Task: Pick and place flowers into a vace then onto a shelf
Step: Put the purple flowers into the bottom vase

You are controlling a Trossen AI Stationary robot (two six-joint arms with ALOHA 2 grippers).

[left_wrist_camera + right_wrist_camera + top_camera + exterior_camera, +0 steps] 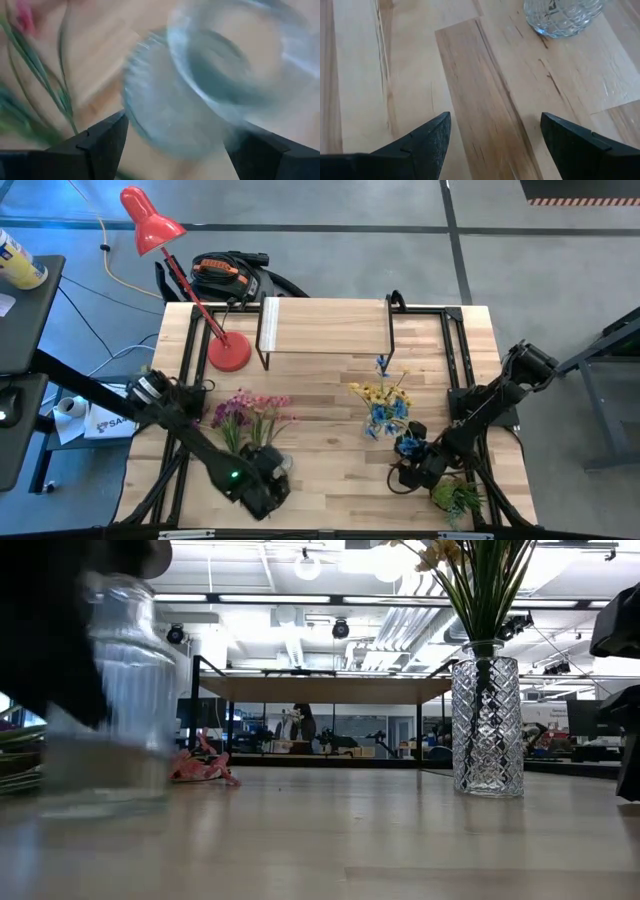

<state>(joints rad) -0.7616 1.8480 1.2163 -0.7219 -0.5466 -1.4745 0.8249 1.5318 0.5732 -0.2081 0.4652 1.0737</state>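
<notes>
- The left end effector (268,480) sits at about 7 o'clock on the counter (330,480), its fingers (100,145) spread wide on either side of a clear glass vase (200,85), which lies between them but is not clamped.
- The right end effector (412,465) is at about 5 o'clock, fingers (425,137) held apart over bare wood with nothing between them; a cut-glass vase (563,15) stands just ahead of it.
- The pink and purple flowers (245,415) lie on the counter just beside the left end effector, toward 12 o'clock from it.
- The yellow and blue flowers (383,405) stand in the cut-glass vase, right of centre at about 4 o'clock.
- The shelf (325,327) stands at 12 o'clock along the far edge, well apart from both vases.
- A red desk lamp (215,330) stands at about 10 o'clock beside the shelf.
- A small green plant (458,498) sits at the near right corner, close to the right end effector.
</notes>
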